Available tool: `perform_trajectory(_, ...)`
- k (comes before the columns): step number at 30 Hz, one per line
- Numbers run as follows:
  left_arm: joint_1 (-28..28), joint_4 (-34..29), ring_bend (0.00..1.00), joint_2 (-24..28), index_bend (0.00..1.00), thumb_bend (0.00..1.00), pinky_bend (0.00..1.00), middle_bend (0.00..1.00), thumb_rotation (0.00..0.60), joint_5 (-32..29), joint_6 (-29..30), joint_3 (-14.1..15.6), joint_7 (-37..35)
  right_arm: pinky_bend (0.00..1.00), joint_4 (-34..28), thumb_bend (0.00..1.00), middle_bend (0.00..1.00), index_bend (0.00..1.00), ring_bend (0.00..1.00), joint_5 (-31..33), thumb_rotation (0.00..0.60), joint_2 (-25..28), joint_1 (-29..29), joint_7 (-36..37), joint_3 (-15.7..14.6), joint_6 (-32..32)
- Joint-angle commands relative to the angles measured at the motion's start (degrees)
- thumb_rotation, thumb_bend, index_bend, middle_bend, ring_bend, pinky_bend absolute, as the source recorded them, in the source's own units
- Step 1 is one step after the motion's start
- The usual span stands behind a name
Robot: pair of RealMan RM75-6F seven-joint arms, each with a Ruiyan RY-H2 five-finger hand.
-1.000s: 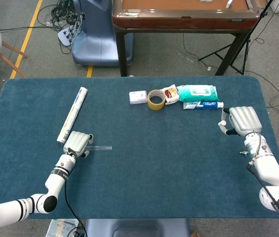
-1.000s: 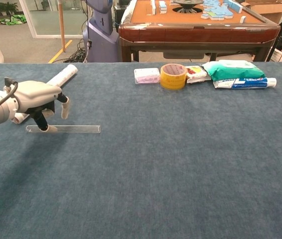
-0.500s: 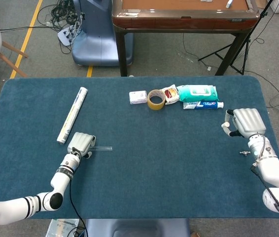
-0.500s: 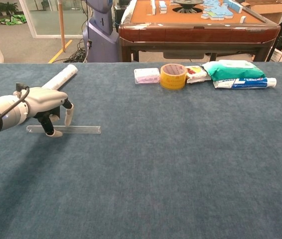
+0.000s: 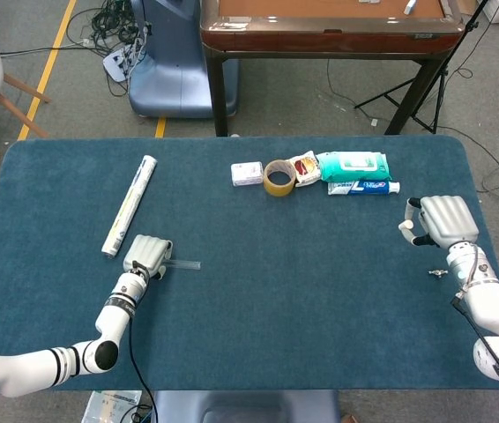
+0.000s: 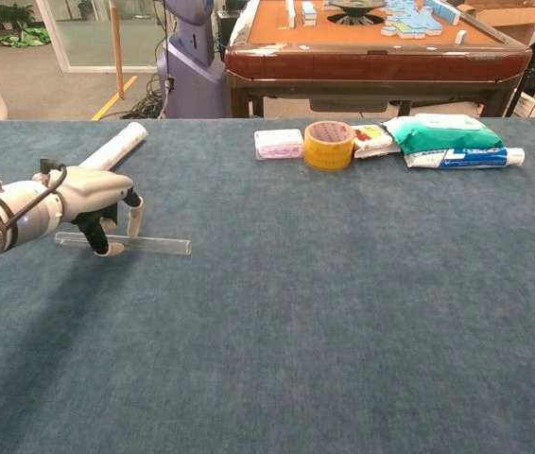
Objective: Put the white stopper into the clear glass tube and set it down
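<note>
Chest view has your left hand (image 6: 78, 194) down on the clear glass tube (image 6: 140, 245) at the bench's (image 6: 343, 312) nine o'clock side, fingers (image 6: 105, 248) closing round its middle — the left end now sits slightly raised, where before it lay flat. Early going: no stopper in yet. Your right hand (image 5: 442, 220) hovers at three o'clock, fingers curled; whether it holds the white stopper, I cannot tell.

Left arm: extended low over the table from the near left edge.
Left hand (image 6: 83, 194): held palm down, fingers (image 6: 133, 219) curled downward around the clear glass tube (image 6: 154, 246).
Right arm: reached in along the far right edge.
Right hand (image 5: 441, 220): seen only in the head view, back upward, fingers curled under; contents cannot be told.
</note>
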Motion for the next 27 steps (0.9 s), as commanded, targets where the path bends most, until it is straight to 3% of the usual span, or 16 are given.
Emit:
perform_trajectory(1,-0.1,0.0,0.94,0.2,0.49,0.36,0.96,0.94,0.600,-0.4,0.0,0.3,0.3,0.84,0.0,0.34,0.88,0.56,0.91,-0.1,0.600,0.0,0.0,0.1,0.0,0.0)
perform_trajectory(23,-0.8,0.7,0.94,0.0,0.50,0.35,0.96,0.95,0.600,-1.5,-0.2,2.2,1.0,0.84,0.0,0.34,0.88,0.56,0.91,-0.3,0.600,0.0,-0.3,0.6,-0.2,0.0)
perform_trajectory(27,-0.5,0.2,0.95,0.3,0.54,0.35,0.97,0.96,0.600,-0.7,0.6,2.3,0.6,0.84,0.1,0.34,0.88,0.56,0.91,-0.4,0.600,0.0,-0.5,1.0,-0.1,0.1)
